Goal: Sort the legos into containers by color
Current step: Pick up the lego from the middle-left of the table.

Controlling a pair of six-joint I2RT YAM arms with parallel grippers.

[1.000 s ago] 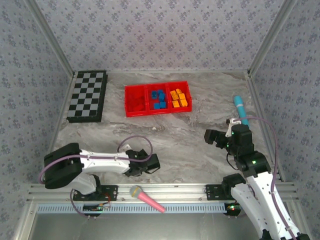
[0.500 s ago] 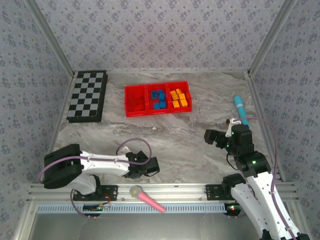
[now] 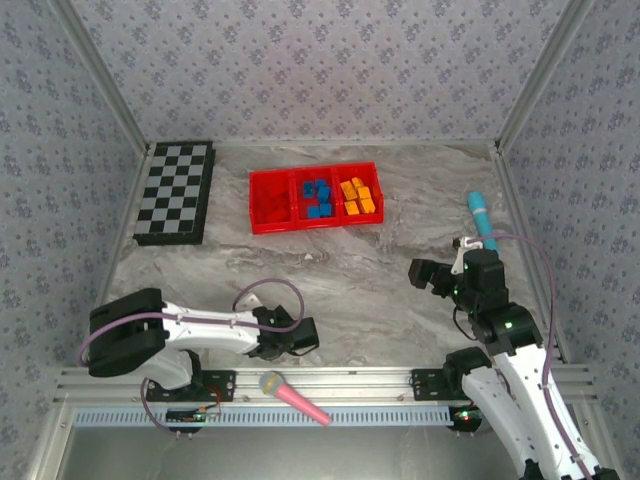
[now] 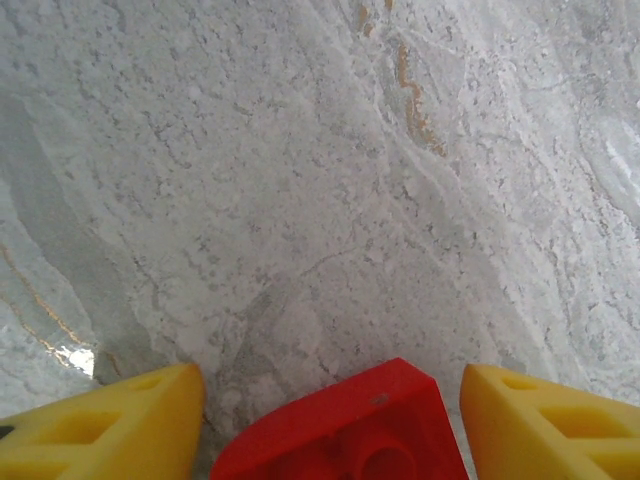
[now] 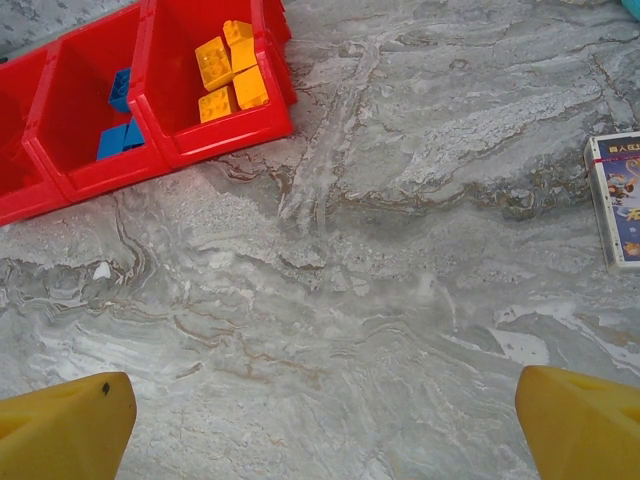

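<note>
In the left wrist view a red lego (image 4: 340, 430) lies on the marble between my yellow fingers (image 4: 110, 420). A thin strip of table shows on each side of it. My left gripper (image 3: 303, 336) is low over the near left of the table, open around that brick. My right gripper (image 3: 421, 272) hovers wide open at the right, with nothing between its fingertips (image 5: 70, 425). The red tray (image 3: 315, 227) at the back holds red legos (image 3: 270, 200), blue legos (image 3: 318, 197) and orange legos (image 3: 358, 196) in separate containers. The right wrist view shows the orange ones (image 5: 230, 70) and the blue ones (image 5: 120, 135).
A checkered board (image 3: 175, 192) lies at the back left. A pink microphone (image 3: 293, 396) rests on the front rail, and a teal microphone (image 3: 481, 218) lies by the right wall. A small card box (image 5: 618, 200) is on the table at the right.
My left gripper has shifted slightly toward the near edge and its jaws have narrowed around the red lego. The right arm has not moved.
</note>
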